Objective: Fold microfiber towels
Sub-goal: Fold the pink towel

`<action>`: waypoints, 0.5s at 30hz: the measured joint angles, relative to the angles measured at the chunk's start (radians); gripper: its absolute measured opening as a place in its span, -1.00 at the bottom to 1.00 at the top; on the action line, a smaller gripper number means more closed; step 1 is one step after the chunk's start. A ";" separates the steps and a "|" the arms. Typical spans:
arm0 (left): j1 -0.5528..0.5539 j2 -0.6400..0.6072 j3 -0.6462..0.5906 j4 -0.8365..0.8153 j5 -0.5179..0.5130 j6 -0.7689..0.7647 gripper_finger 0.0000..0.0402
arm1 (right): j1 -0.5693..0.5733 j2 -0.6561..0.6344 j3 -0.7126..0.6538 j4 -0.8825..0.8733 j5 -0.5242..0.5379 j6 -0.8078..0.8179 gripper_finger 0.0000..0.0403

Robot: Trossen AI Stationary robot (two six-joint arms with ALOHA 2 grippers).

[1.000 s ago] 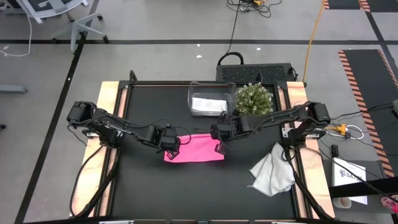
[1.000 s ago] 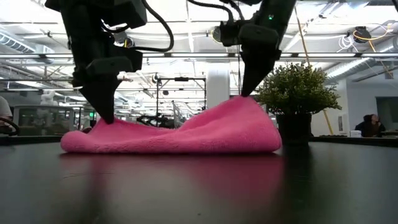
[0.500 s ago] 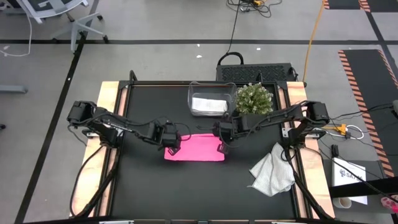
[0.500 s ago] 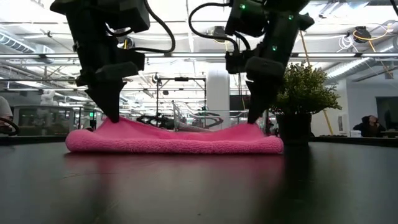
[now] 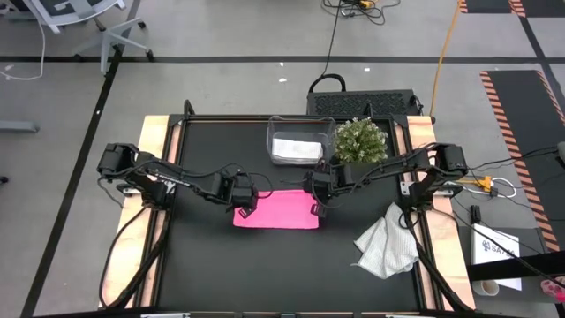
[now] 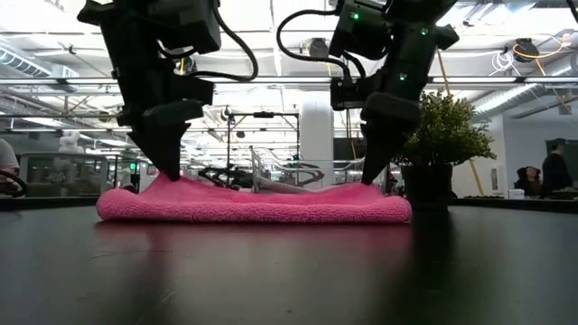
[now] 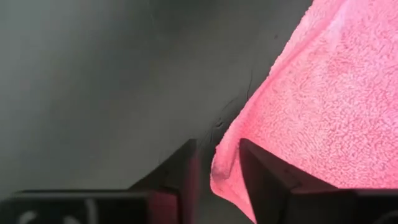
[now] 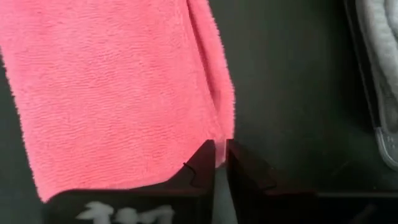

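Observation:
A bright pink towel (image 5: 278, 212) lies folded and flat at the table's middle, also in the low view (image 6: 253, 206). My left gripper (image 7: 217, 152) stands open at its left end, and the towel's corner lies in the gap between the fingers. My right gripper (image 8: 221, 146) is down at the towel's right end, shut on its edge. A white towel (image 5: 296, 148) lies folded in the clear bin (image 5: 272, 132). Another pale towel (image 5: 387, 246) lies crumpled by the table's right edge. My left gripper has the pink towel's left corner (image 7: 219, 177) lying between its open fingers; I cannot tell whether a finger touches it. My right gripper pinches a thin bit of the towel's right-end corner (image 8: 220, 138) between its two fingers, slanting down from above. The towel lies flat on the table there.
A potted plant (image 5: 360, 141) stands at the back right, next to the clear bin and close behind my right arm. Bare black tabletop (image 5: 265, 274) stretches in front of the pink towel.
My right gripper has come down with the pink towel's right end. That end stood up in a hump a second ago and now lies flat on the layer below. The towel's left end has stayed where it was.

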 joint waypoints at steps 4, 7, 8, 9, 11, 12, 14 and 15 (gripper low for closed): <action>0.013 0.000 0.000 -0.026 -0.002 0.040 -0.17 | -0.027 0.000 0.000 -0.001 0.011 -0.013 -0.69; 0.030 0.000 0.000 -0.074 -0.010 0.013 -0.11 | -0.046 0.000 0.000 -0.001 0.056 -0.014 -0.58; 0.036 0.000 0.000 -0.089 -0.008 -0.008 -0.10 | -0.051 0.000 0.000 -0.001 0.049 -0.007 -0.55; 0.041 0.000 0.000 -0.099 0.002 -0.028 -0.11 | -0.055 -0.004 0.000 -0.001 0.030 0.014 -0.52; 0.046 -0.005 0.000 -0.104 0.043 -0.068 -0.15 | -0.054 -0.017 0.000 0.005 -0.014 0.080 -0.49; 0.046 -0.012 0.000 -0.104 0.063 -0.082 -0.19 | -0.047 -0.028 0.000 0.008 -0.031 0.109 -0.49; 0.037 -0.024 0.002 -0.091 0.112 -0.110 -0.29 | -0.025 -0.043 0.000 0.018 -0.054 0.157 -0.52; 0.031 -0.031 0.002 -0.075 0.130 -0.117 -0.35 | -0.008 -0.052 0.000 0.031 -0.056 0.175 -0.55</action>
